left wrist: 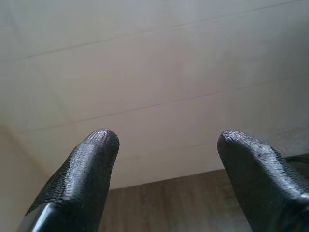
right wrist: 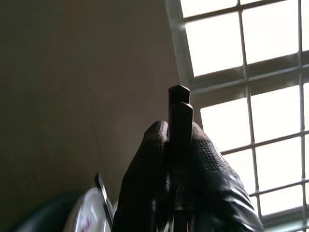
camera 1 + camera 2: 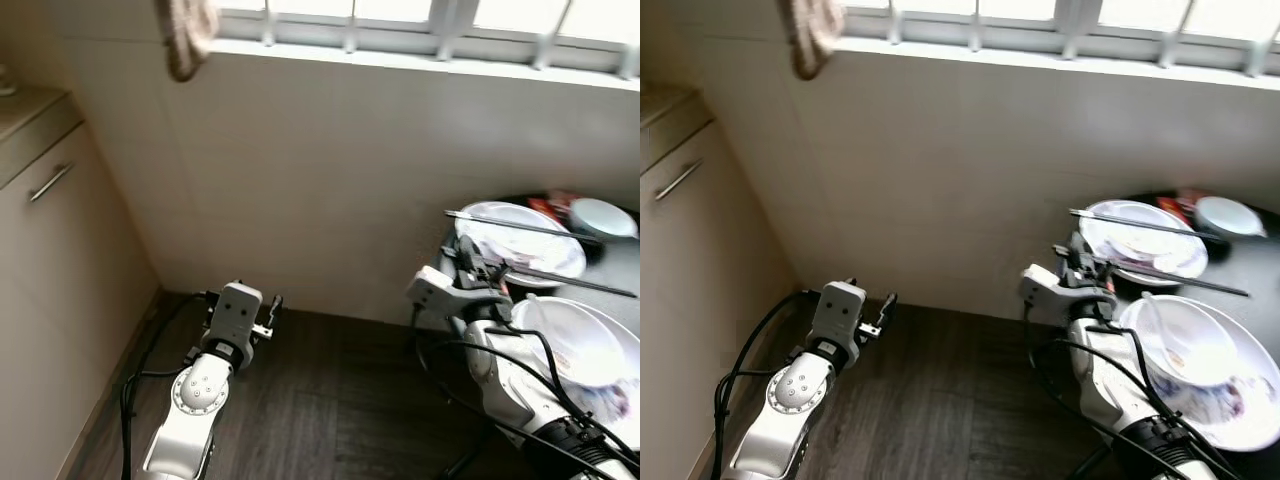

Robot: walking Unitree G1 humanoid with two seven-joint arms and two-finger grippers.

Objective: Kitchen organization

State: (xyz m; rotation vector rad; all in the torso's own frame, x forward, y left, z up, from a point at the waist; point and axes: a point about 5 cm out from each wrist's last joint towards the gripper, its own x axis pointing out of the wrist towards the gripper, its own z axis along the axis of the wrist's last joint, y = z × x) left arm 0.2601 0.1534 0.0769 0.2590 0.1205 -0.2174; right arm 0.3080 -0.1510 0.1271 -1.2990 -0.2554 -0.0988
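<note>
a household robot stands by a dark table set under a barred window, its right gripper raised at the table's near edge with both black fingers pressed together on a pair of dark chopsticks, whose square ends poke up past the fingertips in the right wrist view. the sticks reach out over the table towards a white plate that carries a second pair of chopsticks laid across it. nearer the robot sits a white bowl on a patterned plate, and a pale lidded dish rests at the far side beside a red packet. the left gripper hangs over the wood floor by the tiled wall, its fingers well apart and holding nothing. the tidying looks to be at an early stage: one pair of sticks is in hand, while the dishes, the other sticks and the packet still lie out on the table. the table is cut off at the frame's right edge, so what else it holds cannot be told; the bowl's contents are blurred. a cloth hanging beside the window and a cabinet on the robot's left are only partly in frame.
</note>
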